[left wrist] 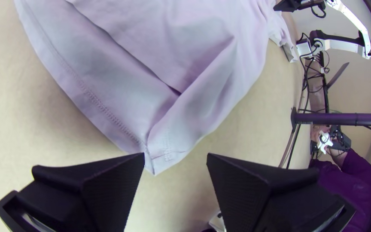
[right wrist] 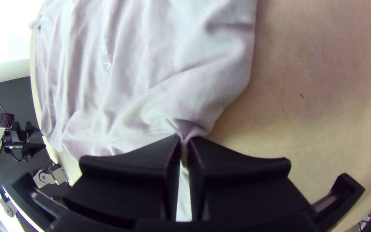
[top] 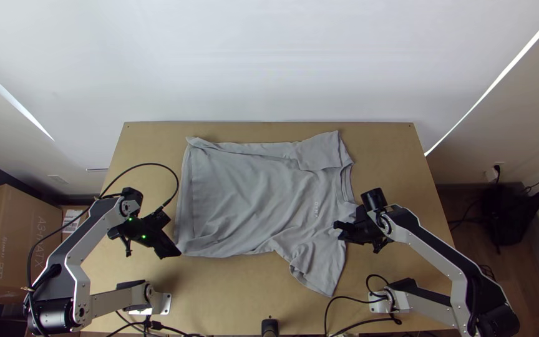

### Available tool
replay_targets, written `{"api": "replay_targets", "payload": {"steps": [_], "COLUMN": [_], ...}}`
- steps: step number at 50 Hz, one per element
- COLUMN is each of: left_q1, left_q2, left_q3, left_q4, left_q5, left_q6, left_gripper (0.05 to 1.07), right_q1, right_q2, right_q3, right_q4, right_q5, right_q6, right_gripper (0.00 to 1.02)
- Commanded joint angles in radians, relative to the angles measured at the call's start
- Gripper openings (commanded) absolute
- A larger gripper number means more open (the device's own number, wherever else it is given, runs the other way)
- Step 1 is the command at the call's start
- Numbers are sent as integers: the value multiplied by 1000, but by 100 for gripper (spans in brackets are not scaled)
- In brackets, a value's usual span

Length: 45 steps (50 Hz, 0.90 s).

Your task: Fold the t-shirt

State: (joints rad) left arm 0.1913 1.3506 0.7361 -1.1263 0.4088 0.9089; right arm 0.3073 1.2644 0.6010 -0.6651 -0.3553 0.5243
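The grey t-shirt (top: 251,200) lies on the table with its hem to the left and collar to the right; its far side is folded inward, the near sleeve spread toward the table's front. My left gripper (top: 168,240) is beside the near hem corner. In the left wrist view the left gripper (left wrist: 176,161) stands open, the shirt's corner (left wrist: 159,157) between its fingers' tips. At the collar end is my right gripper (top: 339,229). In the right wrist view the right gripper (right wrist: 186,144) is shut on a pinched bit of the shirt (right wrist: 159,107) near the shoulder.
Bare wooden table (top: 219,299) runs along the near side, with cables (top: 344,312) near the right arm's base. Cardboard boxes (top: 7,243) stand left of the table. A person's purple sleeve (left wrist: 353,180) shows in the left wrist view.
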Motion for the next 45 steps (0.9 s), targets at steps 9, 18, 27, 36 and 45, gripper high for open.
{"api": "replay_targets", "payload": {"steps": [9,18,27,36,45], "left_q1": [-10,-13,7,82,120], "left_q2": [30,27,-19,-54,-126], "left_q3": [-46,-80,-76,-10,98], "left_q4": [17,30,34,34,82], "left_q5": [19,28,61,114,171], "left_q6": [-7,-11,-22,-71,-245], "left_gripper": [63,40,8,8,8], "right_q1": [-5,-8,-22,-89,-200], "right_q2": [10,3,-22,-89,-181], "right_q3": [2,0,-1,16,42], "right_q4": [10,10,9,-5,-67], "right_q5": [13,13,13,15,21], "right_q6": [25,25,25,20,-46], "right_gripper": [2,2,2,2,2]}}
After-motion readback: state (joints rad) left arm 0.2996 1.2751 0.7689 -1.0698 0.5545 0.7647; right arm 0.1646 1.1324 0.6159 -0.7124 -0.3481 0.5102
